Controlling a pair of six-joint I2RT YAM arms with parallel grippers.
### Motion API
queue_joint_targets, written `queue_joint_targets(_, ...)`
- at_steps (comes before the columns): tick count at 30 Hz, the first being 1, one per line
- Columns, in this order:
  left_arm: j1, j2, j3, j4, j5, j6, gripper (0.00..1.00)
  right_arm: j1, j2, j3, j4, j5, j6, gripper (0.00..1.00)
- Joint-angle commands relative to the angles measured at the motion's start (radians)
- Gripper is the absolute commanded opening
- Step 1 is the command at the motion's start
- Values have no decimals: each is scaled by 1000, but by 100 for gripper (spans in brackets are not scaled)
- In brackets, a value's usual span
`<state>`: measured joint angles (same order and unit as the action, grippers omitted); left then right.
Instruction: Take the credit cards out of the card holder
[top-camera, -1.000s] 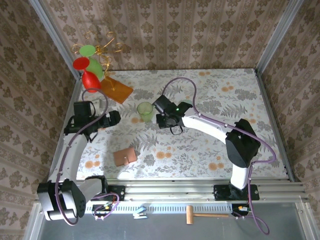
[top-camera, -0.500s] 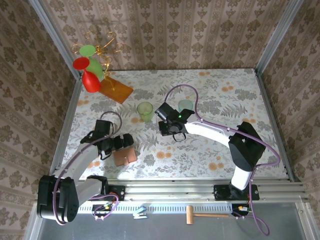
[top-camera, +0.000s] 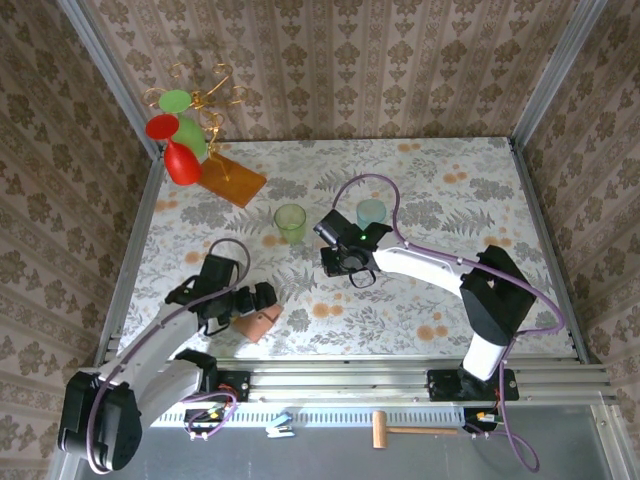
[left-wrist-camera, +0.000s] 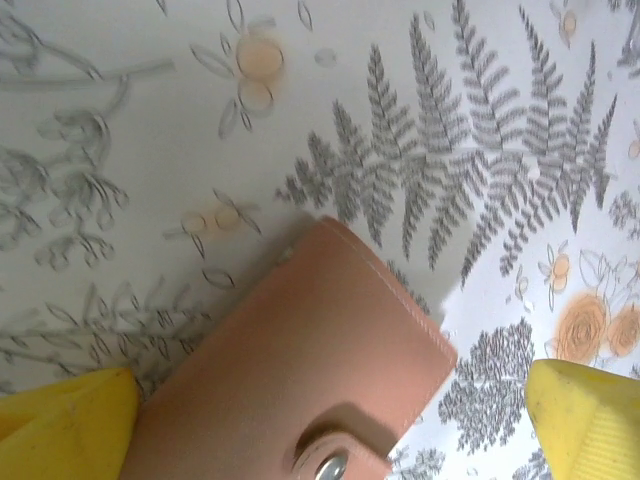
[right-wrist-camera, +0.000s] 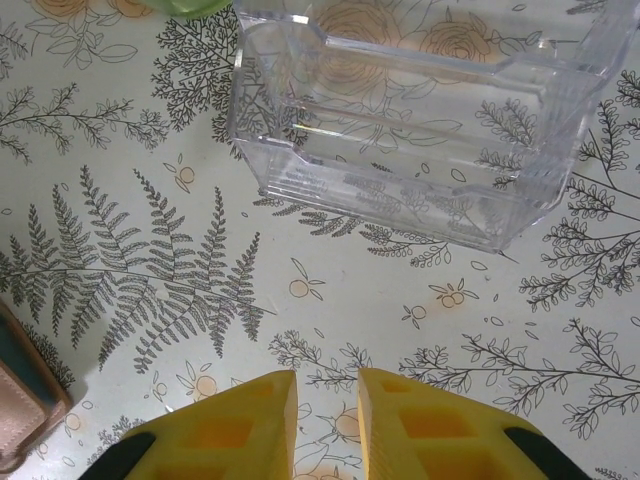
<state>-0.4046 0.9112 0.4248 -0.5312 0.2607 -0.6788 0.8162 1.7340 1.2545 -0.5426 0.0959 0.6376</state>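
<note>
The card holder (top-camera: 257, 324) is a tan-brown leather wallet lying folded shut near the table's front left, its metal snap (left-wrist-camera: 331, 466) facing up. The credit cards are hidden. My left gripper (top-camera: 262, 298) hangs right over the holder (left-wrist-camera: 300, 360), open wide, with one yellow finger (left-wrist-camera: 62, 425) on each side and the holder not pinched. My right gripper (top-camera: 347, 264) hovers mid-table with its yellow fingers (right-wrist-camera: 240, 425) a narrow gap apart and nothing between them. A corner of the holder (right-wrist-camera: 22, 395) shows at the lower left of the right wrist view.
A clear plastic box (right-wrist-camera: 400, 130) sits just beyond the right gripper. A green cup (top-camera: 290, 222) and a pale blue cup (top-camera: 371, 213) stand mid-table. An orange-brown board (top-camera: 232, 178) and a gold stand with red and green cups (top-camera: 180, 135) occupy the back left corner.
My left arm has swung from the back left down to the card holder, which now lies slightly turned. The right gripper has drifted a little toward the near right.
</note>
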Motion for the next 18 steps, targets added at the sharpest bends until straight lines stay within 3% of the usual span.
queue_joint_targets(1,-68,-32,-30,-78,-33,-95,100,0,-41,-27,28,-13,27,23)
queue_joint_targets(5,-151,-35,-26,-117,-69,-137,100,0,-55,-47,36,-14,28,23)
queue_joint_targets(10,-229,-5,24,-189,-190,-171,99,1,-66,-66,36,-12,27,24)
queue_joint_targets(18,-323,207,165,-239,-267,-136,97,1,-88,-94,35,8,21,25)
